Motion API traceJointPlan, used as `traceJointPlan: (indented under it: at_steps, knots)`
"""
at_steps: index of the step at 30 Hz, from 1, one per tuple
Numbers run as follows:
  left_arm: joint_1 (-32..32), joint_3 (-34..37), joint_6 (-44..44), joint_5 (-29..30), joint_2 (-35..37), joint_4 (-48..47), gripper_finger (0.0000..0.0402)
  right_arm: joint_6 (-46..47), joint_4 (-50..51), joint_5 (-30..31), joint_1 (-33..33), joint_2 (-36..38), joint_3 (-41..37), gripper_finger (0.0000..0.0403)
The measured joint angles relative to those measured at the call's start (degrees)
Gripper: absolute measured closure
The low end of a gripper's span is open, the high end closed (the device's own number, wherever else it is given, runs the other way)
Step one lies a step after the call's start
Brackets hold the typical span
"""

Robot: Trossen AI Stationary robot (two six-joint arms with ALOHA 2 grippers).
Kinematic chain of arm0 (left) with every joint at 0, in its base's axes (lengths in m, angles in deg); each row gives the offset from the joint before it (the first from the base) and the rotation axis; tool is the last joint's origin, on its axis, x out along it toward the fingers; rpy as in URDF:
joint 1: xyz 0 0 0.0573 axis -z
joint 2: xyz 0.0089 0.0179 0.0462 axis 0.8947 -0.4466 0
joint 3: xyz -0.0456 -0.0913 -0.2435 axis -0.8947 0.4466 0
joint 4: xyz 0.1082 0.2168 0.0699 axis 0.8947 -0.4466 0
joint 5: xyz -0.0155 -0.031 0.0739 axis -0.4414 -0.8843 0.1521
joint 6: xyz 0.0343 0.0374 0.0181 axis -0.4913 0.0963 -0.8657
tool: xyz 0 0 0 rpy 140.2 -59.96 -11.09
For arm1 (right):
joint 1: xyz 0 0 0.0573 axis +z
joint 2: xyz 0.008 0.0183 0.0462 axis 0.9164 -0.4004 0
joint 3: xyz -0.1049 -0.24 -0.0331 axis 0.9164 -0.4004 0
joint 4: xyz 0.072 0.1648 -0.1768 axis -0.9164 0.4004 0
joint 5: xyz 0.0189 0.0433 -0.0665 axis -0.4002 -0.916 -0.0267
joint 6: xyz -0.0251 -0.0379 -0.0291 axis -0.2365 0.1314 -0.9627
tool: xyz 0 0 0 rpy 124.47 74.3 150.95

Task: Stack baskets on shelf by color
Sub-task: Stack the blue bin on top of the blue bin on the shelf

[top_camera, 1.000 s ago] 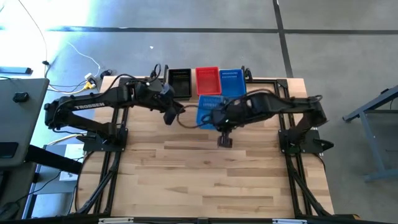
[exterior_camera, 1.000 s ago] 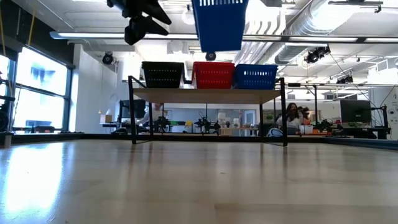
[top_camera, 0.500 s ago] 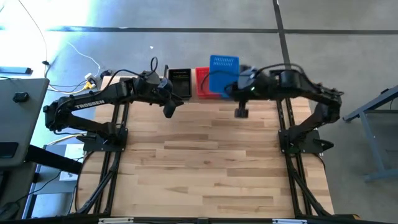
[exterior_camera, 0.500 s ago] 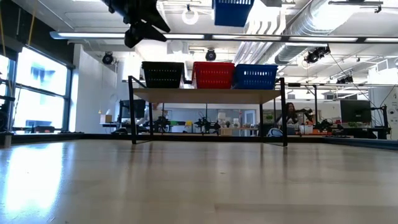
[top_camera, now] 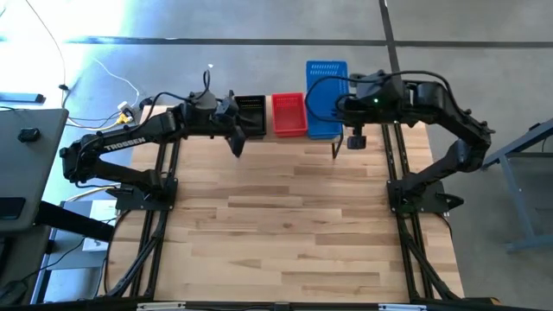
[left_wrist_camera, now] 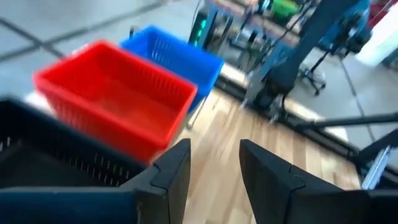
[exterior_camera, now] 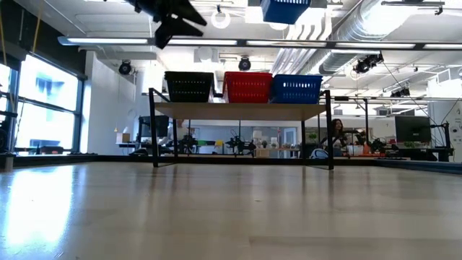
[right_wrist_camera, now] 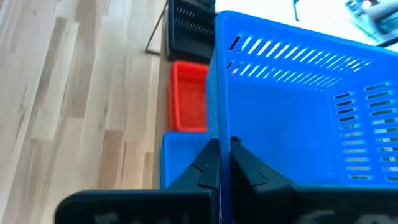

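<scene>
The shelf point(exterior_camera: 242, 110) stands at the table's far edge and carries a black basket point(top_camera: 251, 115), a red basket point(top_camera: 289, 114) and a blue basket point(exterior_camera: 297, 88) side by side on its plank. My right gripper point(right_wrist_camera: 224, 158) is shut on a second blue basket point(top_camera: 327, 76) and holds it high over the shelf's blue one. My left gripper point(left_wrist_camera: 214, 168) is open and hovers just in front of the black basket, above the shelf's left end. It touches nothing. My right gripper pinches a side wall point(right_wrist_camera: 219, 127) of the blue basket at its rim, one finger point(right_wrist_camera: 205, 168) outside the wall and one inside. The basket is lifted clear and hangs in the air above the shelf, its open side up.
The wooden tabletop point(top_camera: 285, 225) lies in front of the shelf, between both arm bases. In the low view the room behind shows desks, equipment and a seated person point(exterior_camera: 336, 137) far off.
My right gripper has carried the blue basket up, toward the table's far edge and a little to the right, from over the table in front of the shelf to above the shelf's blue basket. My left gripper has drifted slightly toward the far edge.
</scene>
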Motion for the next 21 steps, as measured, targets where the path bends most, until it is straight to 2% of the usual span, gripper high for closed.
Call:
traceJointPlan:
  at_steps: [3,6,12,21]
  knots:
    - [0.0,0.0,-0.1,1.5,0.0,3.4,0.0275,-0.2,1.5,-0.6,-0.8,-0.1,0.0,0.0403]
    - [0.0,0.0,-0.2,4.2,0.0,4.6,0.0275,-1.3,-0.4,-4.1,-2.4,0.6,-3.1,0.0403]
    - [0.0,0.0,-1.1,7.1,0.0,4.6,0.0275,-3.4,-7.4,-5.4,-5.9,5.4,-15.6,0.0403]
    - [0.0,0.0,-2.1,7.1,0.0,4.6,0.0275,-8.4,-18.7,-13.1,-12.2,11.1,-31.0,0.0403]
